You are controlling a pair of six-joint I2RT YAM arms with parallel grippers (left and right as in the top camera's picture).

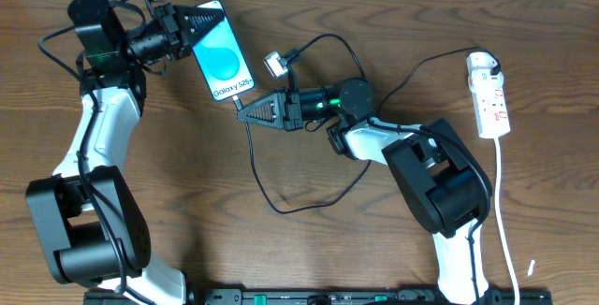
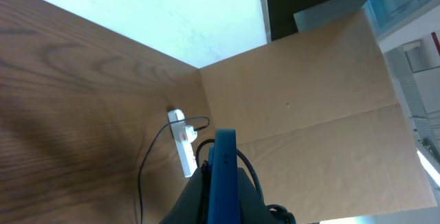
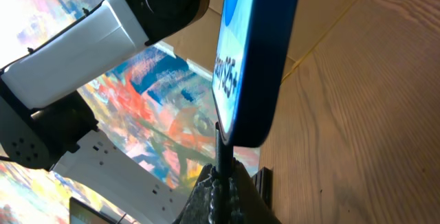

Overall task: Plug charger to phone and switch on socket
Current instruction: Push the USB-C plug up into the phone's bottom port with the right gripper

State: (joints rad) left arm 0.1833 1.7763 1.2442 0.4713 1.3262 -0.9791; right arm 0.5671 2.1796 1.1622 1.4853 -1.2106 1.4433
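My left gripper (image 1: 206, 21) is shut on the top end of the phone (image 1: 221, 60), which shows a blue circle and "Galaxy S25+". In the left wrist view the phone (image 2: 224, 172) stands edge-on between the dark fingers (image 2: 198, 198). My right gripper (image 1: 240, 111) is shut on the charger's connector just below the phone's bottom edge. In the right wrist view the thin connector (image 3: 221, 148) rises from my shut gripper (image 3: 221, 177) and meets the phone's (image 3: 256, 52) lower edge. The black charger cable (image 1: 271, 202) loops across the table. The white socket (image 1: 491, 99) lies far right.
My right wrist camera (image 1: 273, 63), with its black lead, is beside the phone. The socket's white cord (image 1: 506, 221) runs toward the table's front edge. In the left wrist view the socket (image 2: 183, 145) lies near a cardboard wall (image 2: 309, 114).
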